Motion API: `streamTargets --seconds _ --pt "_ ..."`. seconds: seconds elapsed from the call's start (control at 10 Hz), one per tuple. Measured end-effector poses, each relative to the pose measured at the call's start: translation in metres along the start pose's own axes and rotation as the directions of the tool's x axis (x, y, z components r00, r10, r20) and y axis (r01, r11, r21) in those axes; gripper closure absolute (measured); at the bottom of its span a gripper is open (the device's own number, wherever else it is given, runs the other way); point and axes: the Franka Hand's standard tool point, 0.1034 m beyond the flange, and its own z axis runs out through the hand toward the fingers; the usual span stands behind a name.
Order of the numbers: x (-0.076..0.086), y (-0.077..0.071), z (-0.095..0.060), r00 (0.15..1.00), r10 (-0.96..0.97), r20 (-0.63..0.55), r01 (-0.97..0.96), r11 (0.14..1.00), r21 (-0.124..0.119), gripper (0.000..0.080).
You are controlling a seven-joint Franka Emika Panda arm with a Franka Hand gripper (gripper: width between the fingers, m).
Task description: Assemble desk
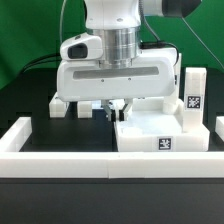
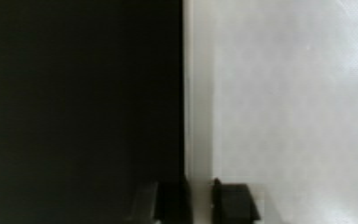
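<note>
The gripper (image 1: 115,108) hangs at the edge of the tabletop (image 1: 150,128) on the black surface (image 1: 60,132), jaws narrow, seemingly pinching its rim; a tagged leg post (image 1: 194,98) stands upright nearby.

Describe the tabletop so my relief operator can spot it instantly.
Find the robot's gripper mid-scene. Just below it, toward the exterior view's right, lies the tabletop, a broad white slab. Unlike the upright leg post near it, it is wide and low, with a tag on its front edge.
</note>
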Motion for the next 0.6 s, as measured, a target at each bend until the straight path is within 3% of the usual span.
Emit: streamTargets --seconds 0.2,0.6 --pt "0.0 0.002 0.0 0.989 -0.145 0.008 0.145 0.989 -0.012 0.0742" --pt "0.024 -0.018 -0.001 0.934 -0.358 0.011 0.358 0.933 -0.043 0.0742"
